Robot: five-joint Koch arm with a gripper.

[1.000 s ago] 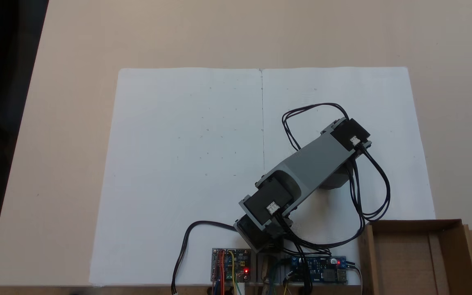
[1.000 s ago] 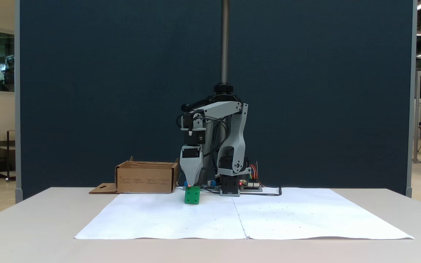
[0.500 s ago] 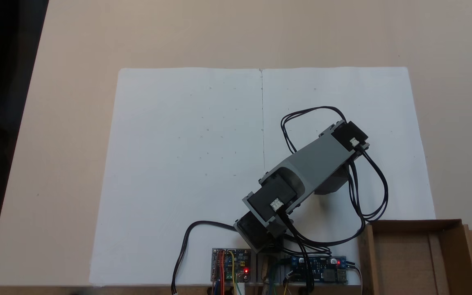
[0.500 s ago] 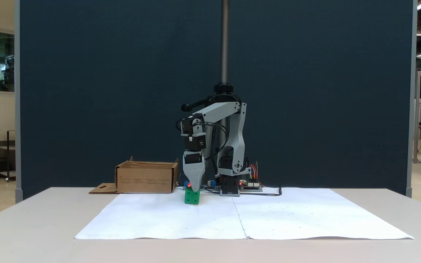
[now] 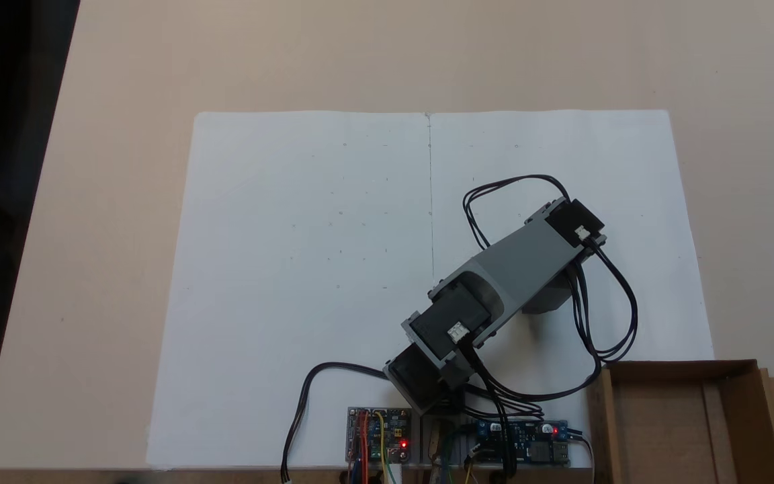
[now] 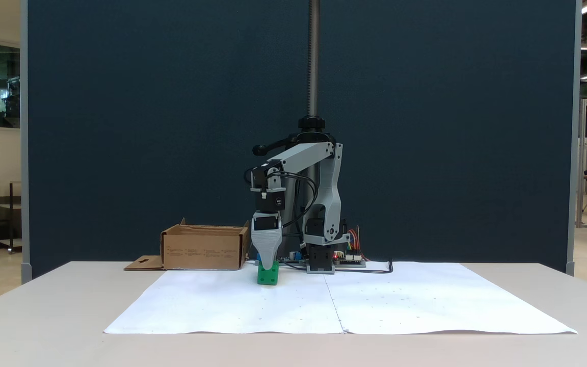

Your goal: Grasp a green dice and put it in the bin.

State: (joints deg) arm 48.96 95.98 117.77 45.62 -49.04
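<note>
Lowered since a second ago, the claw (image 6: 267,266) now overlaps the green dice's (image 6: 268,276) top; whether its jaws are apart or together cannot be told.

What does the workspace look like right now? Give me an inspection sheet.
Surface: beige table with white paper sheet on it.
Job's things: green dice on the paper; bin, a cardboard box, at the table's back edge, nothing seen inside.
Clutter: nothing seen.
Grippers: gripper pointing down over the dice; open or shut cannot be told.
Cables: black cables looping off the arm; circuit boards with red lights at the base.
Surroundings: dark blue partition behind the table.
</note>
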